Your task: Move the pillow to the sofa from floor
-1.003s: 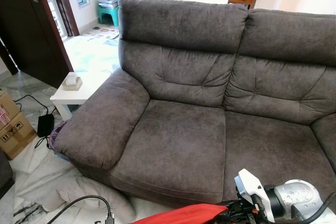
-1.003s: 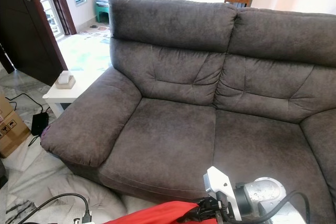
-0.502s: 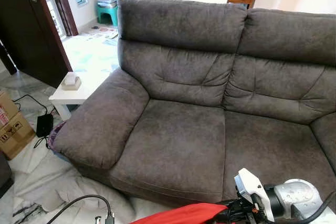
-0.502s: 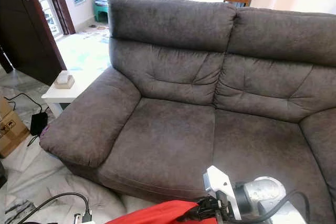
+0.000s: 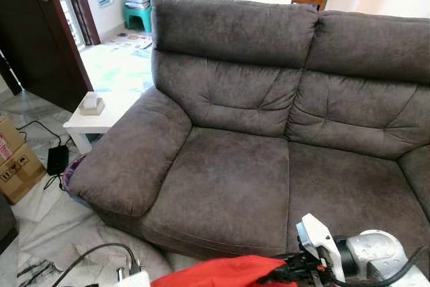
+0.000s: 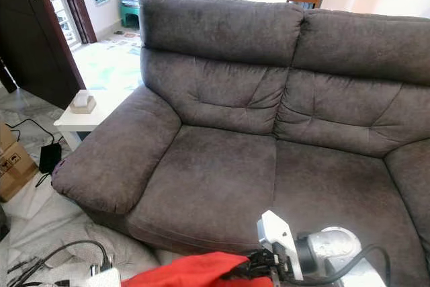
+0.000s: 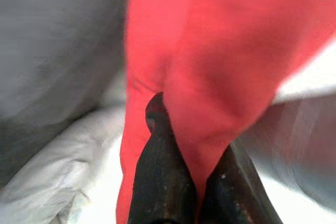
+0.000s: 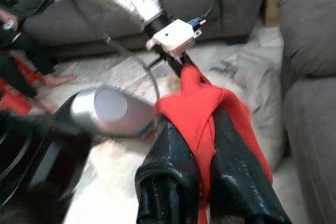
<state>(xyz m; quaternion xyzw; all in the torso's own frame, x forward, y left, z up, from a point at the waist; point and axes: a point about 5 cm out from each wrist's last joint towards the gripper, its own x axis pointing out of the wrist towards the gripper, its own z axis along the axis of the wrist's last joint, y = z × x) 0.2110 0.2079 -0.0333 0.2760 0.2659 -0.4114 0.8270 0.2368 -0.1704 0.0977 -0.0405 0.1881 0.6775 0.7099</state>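
Note:
A red pillow (image 5: 222, 273) hangs low in front of the dark grey sofa (image 5: 228, 179), just below the front edge of its seat. My right gripper (image 8: 197, 124) is shut on one end of the red fabric, which bunches between its black fingers (image 8: 173, 150). My left gripper (image 7: 191, 129) is shut on the other end. The right wrist (image 5: 363, 260) sits at the pillow's right end. The left wrist (image 5: 131, 277) is at the pillow's left end.
A white side table (image 5: 101, 115) with a tissue box (image 5: 92, 104) stands left of the sofa arm. A cardboard box (image 5: 17, 159), a black adapter (image 5: 57, 159) and cables lie on the marble floor. White bedding (image 5: 101, 243) is heaped below the sofa's front.
The red pillow has risen a little and spread to the left. My left wrist has come up into the bottom of the eye views.

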